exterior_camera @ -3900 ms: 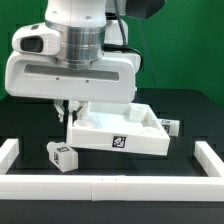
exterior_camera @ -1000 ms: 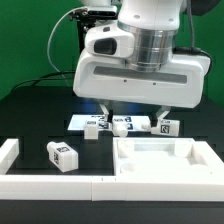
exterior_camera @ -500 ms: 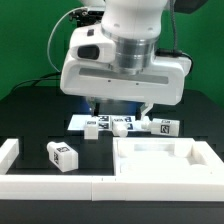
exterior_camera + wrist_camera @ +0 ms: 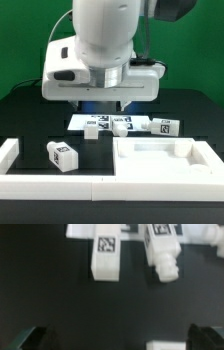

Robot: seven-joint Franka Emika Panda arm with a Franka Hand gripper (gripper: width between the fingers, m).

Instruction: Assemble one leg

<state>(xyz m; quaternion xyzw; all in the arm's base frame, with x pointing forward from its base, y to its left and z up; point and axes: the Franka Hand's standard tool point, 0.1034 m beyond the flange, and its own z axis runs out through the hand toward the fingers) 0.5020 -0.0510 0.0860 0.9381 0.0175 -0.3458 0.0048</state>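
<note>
Several white legs with tag marks lie on the black table. Three lie in a row at the back: one (image 4: 96,127), one (image 4: 124,125) and one (image 4: 166,126). A fourth leg (image 4: 63,156) lies alone at the exterior view's left front. My gripper (image 4: 120,339) is open and empty, hovering above the back row. Its dark fingers (image 4: 35,336) show at the edge of the wrist view. The wrist view shows two legs side by side, one (image 4: 105,255) and one (image 4: 163,255), well apart from the fingers. In the exterior view the fingertips show below the arm's white hand.
The wide white panel with raised rims (image 4: 128,163) lies at the exterior view's right front. The marker board (image 4: 77,122) lies behind the leg row. A white fence (image 4: 50,185) runs along the front and sides. A white patch (image 4: 165,345) shows between the fingers.
The arm has swung over the back row of legs and turned. Earlier it was at the panel, which now lies at the right front.
</note>
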